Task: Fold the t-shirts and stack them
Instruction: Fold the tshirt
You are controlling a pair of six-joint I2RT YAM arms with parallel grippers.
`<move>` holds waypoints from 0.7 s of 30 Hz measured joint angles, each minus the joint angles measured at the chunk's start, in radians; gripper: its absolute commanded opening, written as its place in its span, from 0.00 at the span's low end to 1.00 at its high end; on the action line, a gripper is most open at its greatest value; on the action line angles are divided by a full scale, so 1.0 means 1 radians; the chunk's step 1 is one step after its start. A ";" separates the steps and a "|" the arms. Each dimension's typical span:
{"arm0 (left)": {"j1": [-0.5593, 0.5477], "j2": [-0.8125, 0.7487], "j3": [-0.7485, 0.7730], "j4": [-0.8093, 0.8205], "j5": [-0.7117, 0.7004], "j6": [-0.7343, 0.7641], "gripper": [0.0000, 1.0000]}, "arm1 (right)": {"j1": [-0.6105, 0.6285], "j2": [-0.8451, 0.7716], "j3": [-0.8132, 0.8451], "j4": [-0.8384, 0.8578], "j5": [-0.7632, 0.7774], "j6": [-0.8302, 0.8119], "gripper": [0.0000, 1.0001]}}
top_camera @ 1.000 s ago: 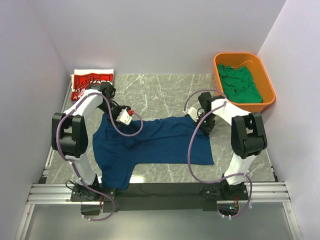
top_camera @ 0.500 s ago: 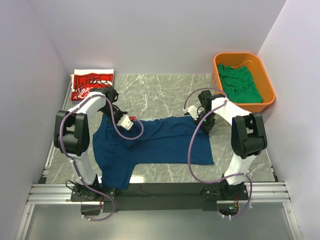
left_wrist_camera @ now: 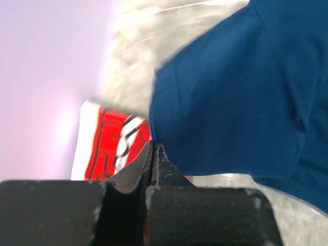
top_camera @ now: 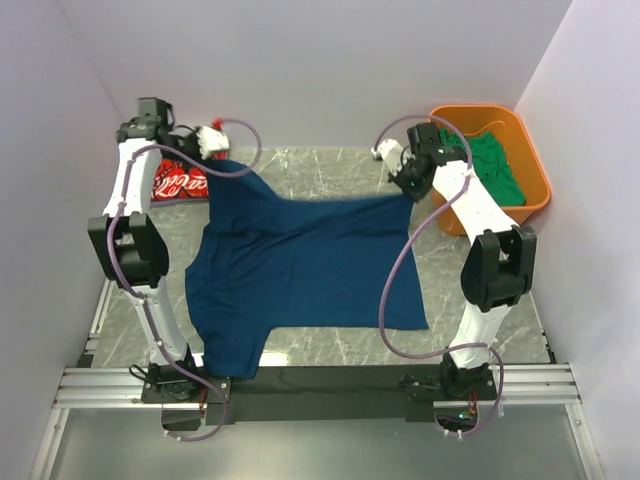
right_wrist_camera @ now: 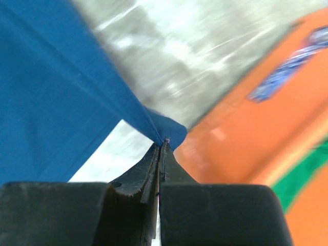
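1. Navy t-shirt [top_camera: 300, 265] is pinched by both claws. The left claw [top_camera: 213, 152] is clamped on one far corner of the cloth and the right claw [top_camera: 408, 186] on the other, with jaws pressed together in both wrist views.
2. From those corners the far edge is held up and stretched between the arms. The near part, one sleeve included, lies on the tabletop [top_camera: 330, 175].
3. Just past the left claw, the red t-shirt [top_camera: 178, 183] lies at the far left corner, partly hidden and seemingly folded.
4. Beside the right claw, the green t-shirt [top_camera: 495, 170] sits crumpled in the orange tub [top_camera: 533, 155].
5. As I judge it, one shirt looks done and the navy one is being spread for its first fold. The green one is untouched, and no stacking has been done yet.
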 measured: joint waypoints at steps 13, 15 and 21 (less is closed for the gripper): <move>0.033 0.057 -0.177 0.648 -0.091 -0.569 0.00 | 0.000 0.345 0.203 0.209 0.200 0.011 0.00; 0.027 0.068 -0.177 0.697 -0.101 -0.608 0.00 | 0.000 0.361 0.203 0.211 0.209 0.011 0.00; -0.004 0.090 -0.169 0.822 -0.116 -0.634 0.00 | 0.000 0.360 0.203 0.243 0.232 0.017 0.00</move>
